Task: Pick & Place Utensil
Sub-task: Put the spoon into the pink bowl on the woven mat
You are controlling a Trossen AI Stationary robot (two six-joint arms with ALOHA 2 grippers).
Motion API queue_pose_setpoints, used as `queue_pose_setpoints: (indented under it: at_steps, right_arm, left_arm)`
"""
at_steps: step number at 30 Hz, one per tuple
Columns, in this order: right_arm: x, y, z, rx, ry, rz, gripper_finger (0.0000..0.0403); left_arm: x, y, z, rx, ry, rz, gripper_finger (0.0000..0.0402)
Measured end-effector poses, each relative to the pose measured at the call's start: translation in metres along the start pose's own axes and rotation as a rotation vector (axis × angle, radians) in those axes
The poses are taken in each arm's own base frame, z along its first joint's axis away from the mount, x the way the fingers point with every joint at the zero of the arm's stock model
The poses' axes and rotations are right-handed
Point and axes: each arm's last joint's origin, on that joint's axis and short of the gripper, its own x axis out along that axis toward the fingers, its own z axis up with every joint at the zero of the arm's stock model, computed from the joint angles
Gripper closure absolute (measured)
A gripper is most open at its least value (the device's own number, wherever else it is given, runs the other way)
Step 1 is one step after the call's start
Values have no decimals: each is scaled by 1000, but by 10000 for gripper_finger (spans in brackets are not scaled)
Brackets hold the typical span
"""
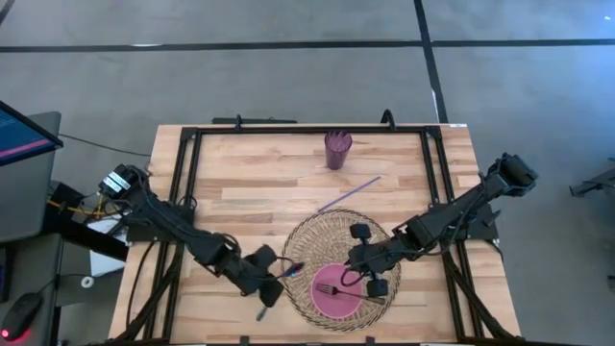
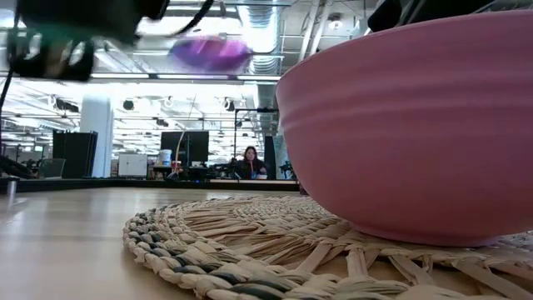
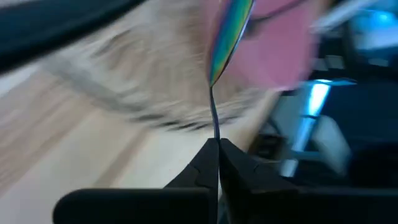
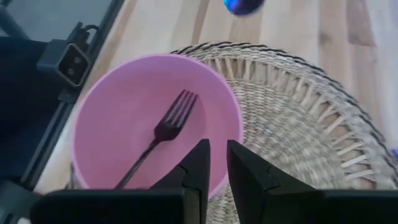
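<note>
left wrist view smeared: my spoon (image 3: 225, 37) fairly sharp, bowl (image 3: 280, 43) only a blur. low view crops bowl at right edge.

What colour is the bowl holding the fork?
Pink; the bowl with the dark fork shows best in the right wrist view.

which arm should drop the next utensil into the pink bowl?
Left. Its gripper is shut on the iridescent spoon at the woven mat's edge beside the pink bowl. The right gripper is empty above the bowl, where the black fork lies.
</note>
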Motion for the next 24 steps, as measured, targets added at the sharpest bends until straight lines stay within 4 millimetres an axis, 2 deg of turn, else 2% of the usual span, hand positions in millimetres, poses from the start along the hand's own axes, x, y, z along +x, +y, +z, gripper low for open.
queue_pose_setpoints:
  at_steps: [4, 9, 13, 19, 24]
  right_arm:
    - [0, 1, 0, -1, 9, 36, 355]
    - [0, 3, -1, -6, 8, 39, 355]
    - [0, 3, 0, -3, -1, 39, 355]
    - [-1, 6, 3, -2, -36, 48, 355]
    - [-3, 17, 3, -23, -57, 78, 355]
  left_arm:
    - [-3, -23, 15, 60, -46, -196, 397]
    - [0, -35, 27, 65, -47, -372, 397]
    - [21, -27, 32, 25, 5, -364, 397]
    - [66, -14, 44, -162, 95, -441, 392]
    - [80, -7, 56, -263, 156, -493, 390]
